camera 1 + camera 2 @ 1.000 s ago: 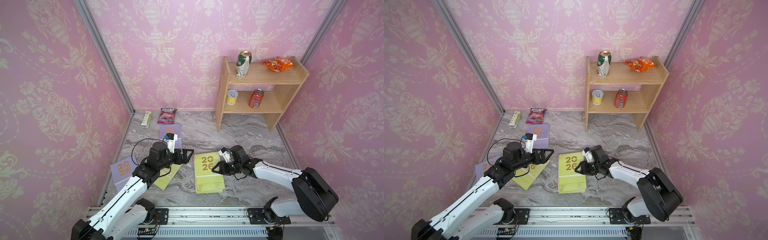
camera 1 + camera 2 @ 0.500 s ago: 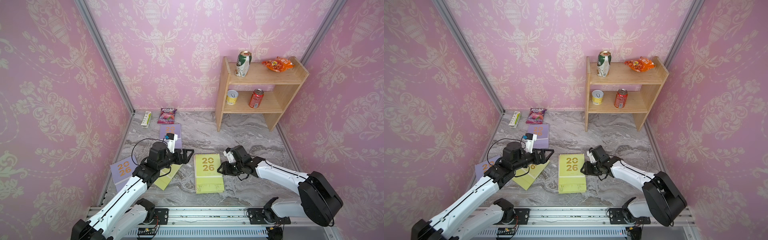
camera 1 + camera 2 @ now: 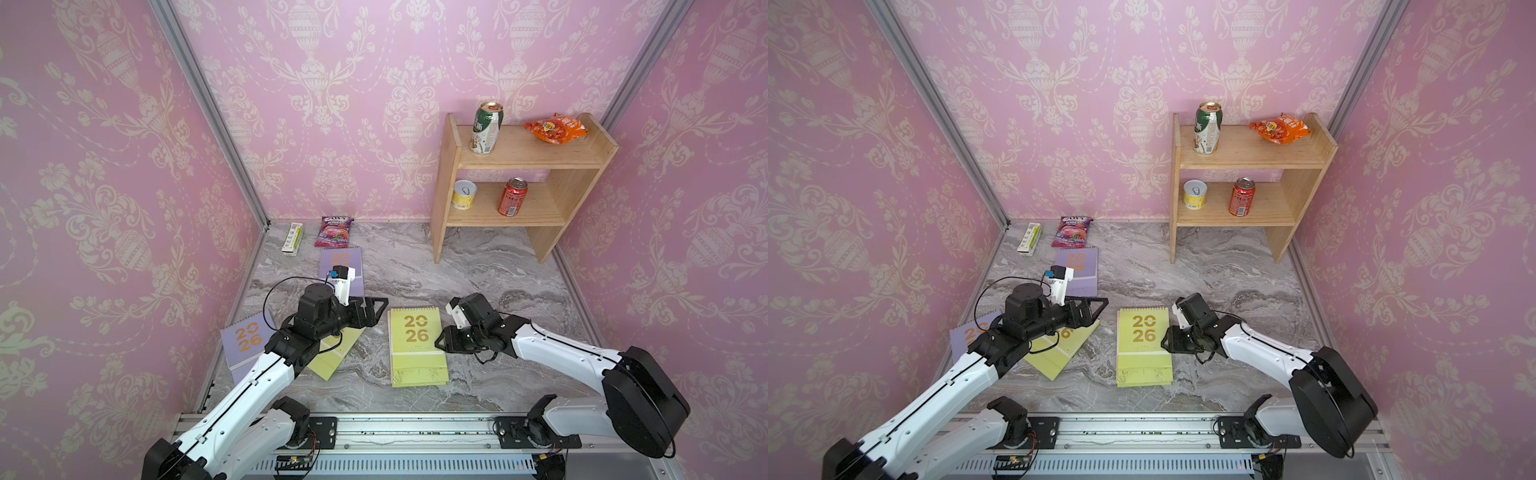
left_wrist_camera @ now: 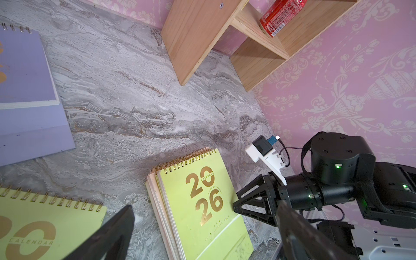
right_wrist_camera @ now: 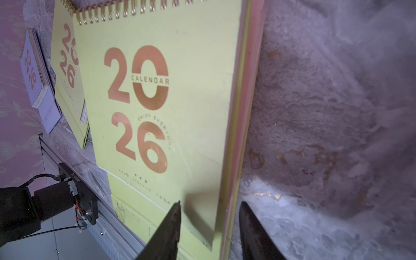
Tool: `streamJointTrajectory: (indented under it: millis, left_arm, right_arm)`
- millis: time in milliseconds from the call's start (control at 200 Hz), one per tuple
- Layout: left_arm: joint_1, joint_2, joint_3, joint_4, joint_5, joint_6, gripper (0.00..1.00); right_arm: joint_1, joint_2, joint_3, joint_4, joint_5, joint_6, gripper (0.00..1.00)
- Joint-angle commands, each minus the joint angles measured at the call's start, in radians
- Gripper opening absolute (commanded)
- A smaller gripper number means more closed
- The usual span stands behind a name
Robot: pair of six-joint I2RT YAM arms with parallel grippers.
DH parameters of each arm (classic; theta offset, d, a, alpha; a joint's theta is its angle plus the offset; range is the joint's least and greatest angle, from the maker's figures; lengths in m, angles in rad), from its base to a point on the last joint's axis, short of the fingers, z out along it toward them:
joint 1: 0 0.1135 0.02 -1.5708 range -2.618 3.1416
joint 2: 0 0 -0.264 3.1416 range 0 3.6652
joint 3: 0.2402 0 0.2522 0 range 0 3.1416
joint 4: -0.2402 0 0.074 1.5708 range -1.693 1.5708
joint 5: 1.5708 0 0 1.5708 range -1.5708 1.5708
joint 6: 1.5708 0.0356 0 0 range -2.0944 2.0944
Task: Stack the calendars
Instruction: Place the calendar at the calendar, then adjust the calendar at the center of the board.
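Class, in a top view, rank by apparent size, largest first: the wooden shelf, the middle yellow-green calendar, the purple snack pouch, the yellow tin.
1. wooden shelf
2. middle yellow-green calendar
3. purple snack pouch
4. yellow tin
All clearly differ.

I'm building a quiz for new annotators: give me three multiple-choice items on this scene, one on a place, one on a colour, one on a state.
1. Where does the red can stand? A top shelf; B lower shelf; C table.
2. What colour tops the centre stack? A lilac; B peach; C yellow-green.
3. The left claw is: A open; B shut on a calendar; C shut on a pouch.
1 B, beside the yellow tin. 2 C, yellow-green in both top views. 3 A, jaws spread, nothing between.
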State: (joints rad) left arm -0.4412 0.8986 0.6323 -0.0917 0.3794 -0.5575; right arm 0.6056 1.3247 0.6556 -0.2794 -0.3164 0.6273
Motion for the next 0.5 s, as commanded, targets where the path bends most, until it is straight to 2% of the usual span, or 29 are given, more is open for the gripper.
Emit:
streamJointTrajectory:
  millis: [0, 495]
  left_arm:
    - [-0.002, 0.0, -0.013, 0.012, 0.017, 0.01, 0.99]
    - [-0.001, -0.008, -0.014, -0.003, 0.007, 0.018, 0.99]
  right_arm:
    - [0.013, -0.016, 0.03, -0.021, 0.017, -0.012, 0.42]
    - [0.036, 0.002, 0.059, -0.035, 0.038, -0.011, 0.4]
